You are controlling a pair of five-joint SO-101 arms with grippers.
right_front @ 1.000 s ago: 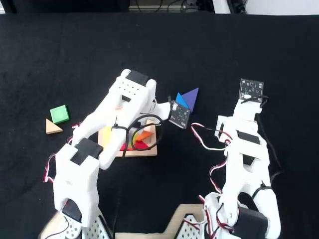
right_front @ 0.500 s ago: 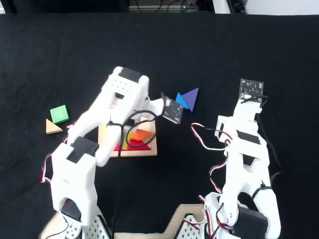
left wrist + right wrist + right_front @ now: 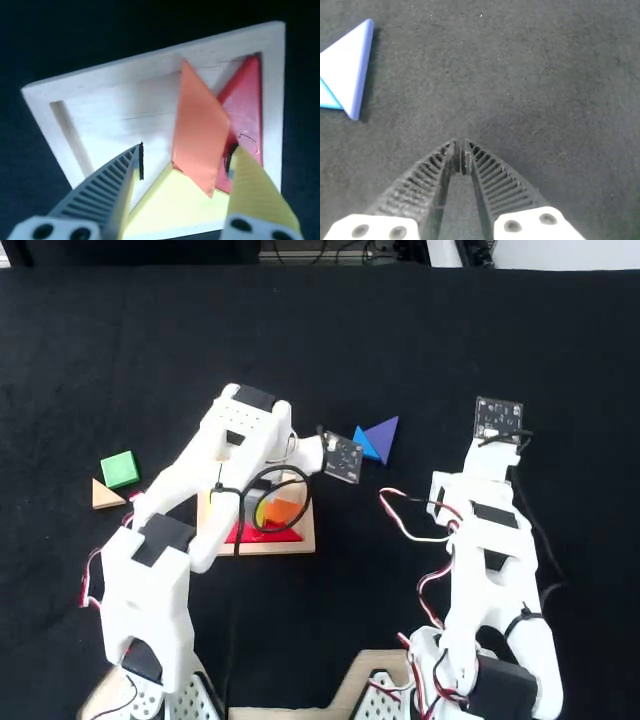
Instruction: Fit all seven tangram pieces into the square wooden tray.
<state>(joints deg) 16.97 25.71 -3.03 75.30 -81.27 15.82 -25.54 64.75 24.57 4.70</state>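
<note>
Pieces lie loose far left on the bench (image 3: 150, 360): green square (image 3: 119, 469), tan triangle (image 3: 105, 494). Over the wooden tray (image 3: 150, 59) the left hand (image 3: 185, 155) gapes open astride the tilted orange parallelogram (image 3: 200, 130), long axis along its fingers (image 3: 107, 190). 2 blue triangles (image 3: 382, 433) next; right hand (image 3: 460, 150) pinched shut, empty.

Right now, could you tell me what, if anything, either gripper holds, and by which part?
Nothing is held. The left gripper is open above the tray, one finger clear of the tilted orange piece; the right gripper is shut on nothing.
</note>
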